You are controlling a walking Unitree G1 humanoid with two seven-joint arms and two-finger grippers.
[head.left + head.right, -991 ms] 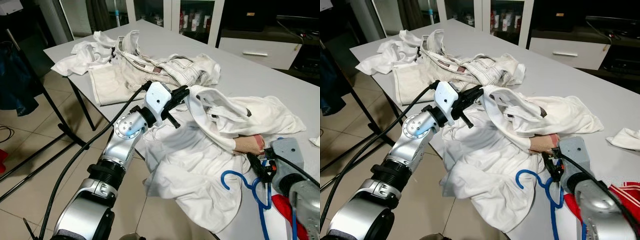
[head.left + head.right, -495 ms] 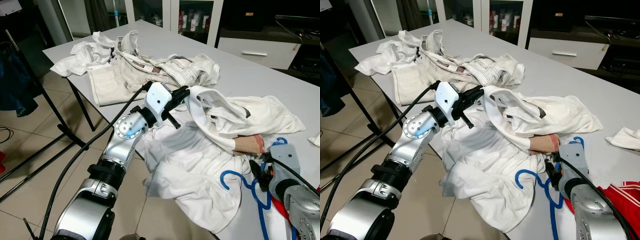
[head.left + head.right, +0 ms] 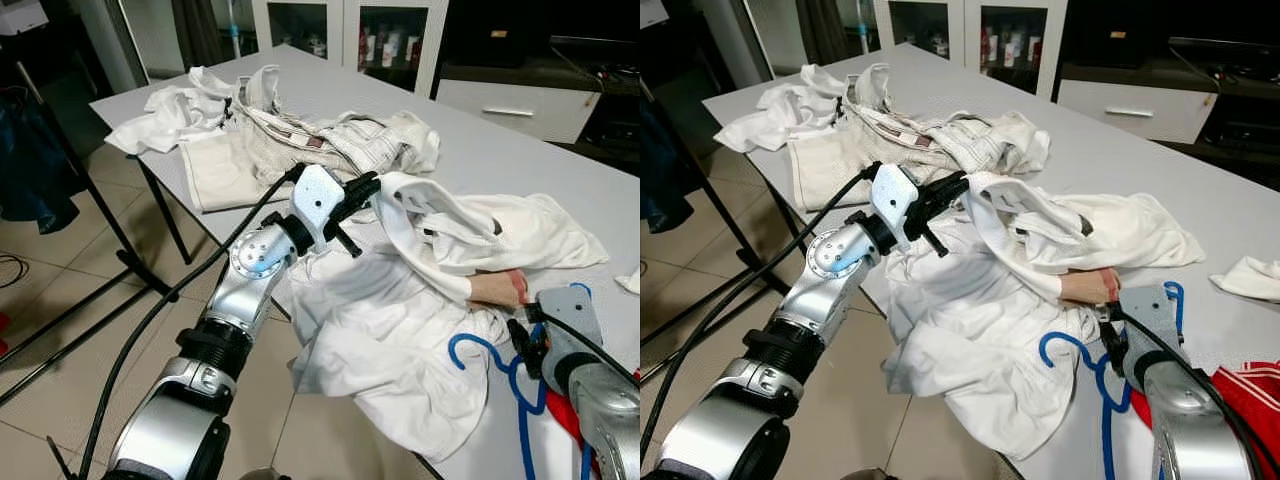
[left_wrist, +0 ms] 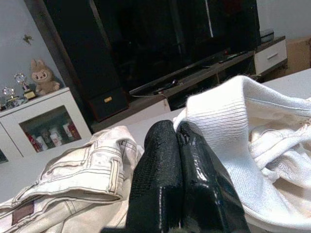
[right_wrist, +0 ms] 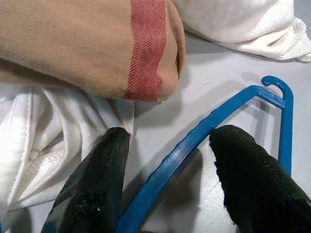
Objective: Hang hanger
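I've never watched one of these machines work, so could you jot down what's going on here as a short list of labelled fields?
Setting: grey table strewn with laundry
Task item: blue hanger lying flat on the table
Right gripper: open, one finger on each side of the hanger's bar, not closed on it
Left gripper: shut, resting against the white shirt
Beside hanger: tan cloth with red stripe
Farther back: beige trousers
Hanger status: not yet picked up

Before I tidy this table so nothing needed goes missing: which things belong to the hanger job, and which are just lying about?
Job:
blue hanger
right claw, open astride it
white shirt
left claw, shut at shirt's edge

Lying about:
beige trousers
tan cloth
red cloth
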